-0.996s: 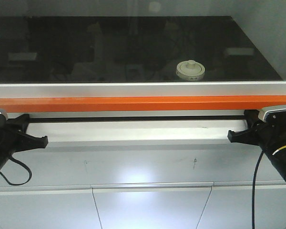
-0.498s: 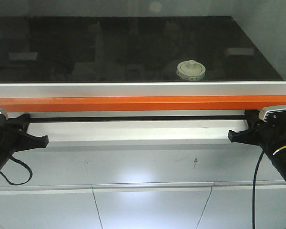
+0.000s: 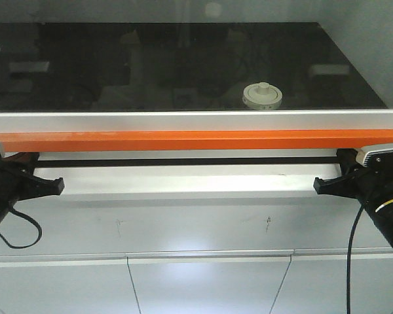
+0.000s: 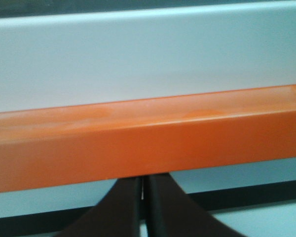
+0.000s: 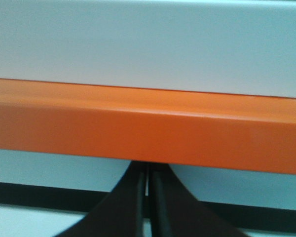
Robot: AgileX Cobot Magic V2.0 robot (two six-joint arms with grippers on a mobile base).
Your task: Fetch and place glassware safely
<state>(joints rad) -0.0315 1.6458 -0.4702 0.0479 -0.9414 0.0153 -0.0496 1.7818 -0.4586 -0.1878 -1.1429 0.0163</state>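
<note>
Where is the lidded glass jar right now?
Front view: the lidded jar sits right of centre on the black worktop, just behind the silver rail and orange bar.

The left gripper (image 3: 52, 187) and right gripper (image 3: 321, 186) are matte black, with flat fingers (image 4: 121, 212) that flare outward in a curve toward the base. A silver-grey camera housing (image 3: 380, 154) caps each wrist. A thin black cable (image 3: 349, 255) trails from each arm, and the right arm bears small yellow markings (image 3: 385, 207).
</note>
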